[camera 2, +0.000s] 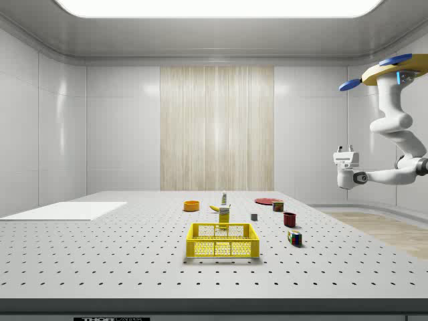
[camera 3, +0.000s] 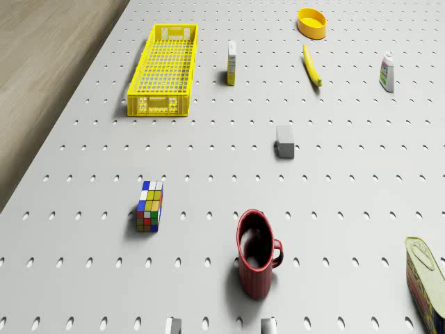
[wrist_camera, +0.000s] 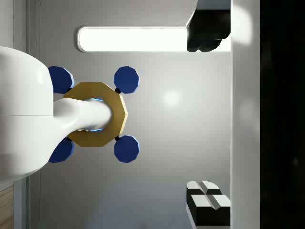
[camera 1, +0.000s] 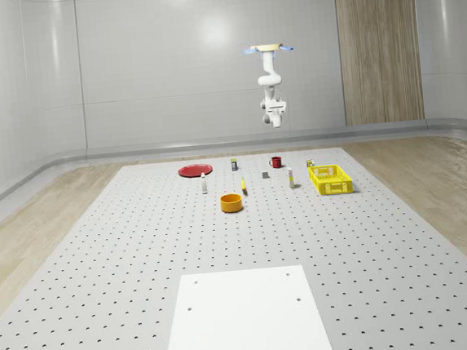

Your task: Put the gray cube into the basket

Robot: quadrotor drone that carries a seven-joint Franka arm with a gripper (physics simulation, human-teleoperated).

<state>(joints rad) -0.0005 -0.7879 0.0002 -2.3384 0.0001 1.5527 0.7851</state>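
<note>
The small gray cube [camera 1: 265, 175] [camera 2: 254, 217] [camera 3: 284, 141] lies on the perforated table, apart from the other items. The yellow mesh basket [camera 1: 330, 179] [camera 2: 223, 241] [camera 3: 163, 69] stands to the whole-scene view's right of it. The drone [camera 1: 268, 49] [camera 2: 394, 67] [wrist_camera: 97, 114] hovers high just beyond the far edge of the table, past the red mug. Its arm curls down and forward, and the gripper [camera 1: 274, 106] [camera 2: 345, 150] [wrist_camera: 206, 117] points up toward the ceiling, far above the cube. It is open, with nothing between the fingers.
A red mug [camera 3: 256, 254] and a colour-puzzle cube [camera 3: 149, 206] lie on the drone's side of the gray cube. An orange bowl [camera 1: 232, 202], a banana [camera 3: 312, 65], small bottles, a can [camera 3: 425, 278] and a red plate [camera 1: 194, 170] stand around. A white pad [camera 1: 246, 317] lies at the near edge.
</note>
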